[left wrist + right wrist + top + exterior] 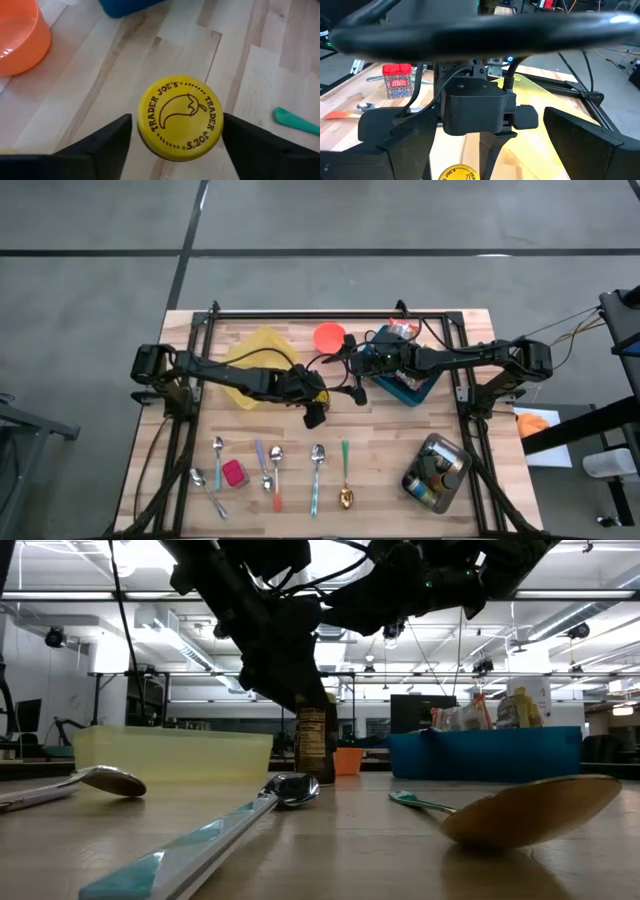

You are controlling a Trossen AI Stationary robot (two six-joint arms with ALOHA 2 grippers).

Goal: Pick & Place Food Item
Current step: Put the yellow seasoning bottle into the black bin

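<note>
I have the left gripper (pixel 172 145) poised straight over the jar (pixel 180 117), its jaws spread to either side of the yellow lid with a sliver of daylight on each flank, so nothing is pinched. The jar stands upright on the bench (pixel 380 460), near the middle, between the yellow tray (pixel 258 360) and the blue bin (pixel 405 385); the low view shows its dark body planted square on the wood. I judge that this is either a fresh release or the last instant before a squeeze; I cannot say which. Coming from above makes sense: the lid is the widest, cleanest part to straddle, and the jaws clear the spoons (pixel 300 470) lying along the near edge.

The right gripper (pixel 352 370) hangs just across from it, jaws wide and empty, close enough that its wrist camera is filled by the left arm's hardware. The orange bowl (pixel 17 35) sits just beside the jar, well within reach.
</note>
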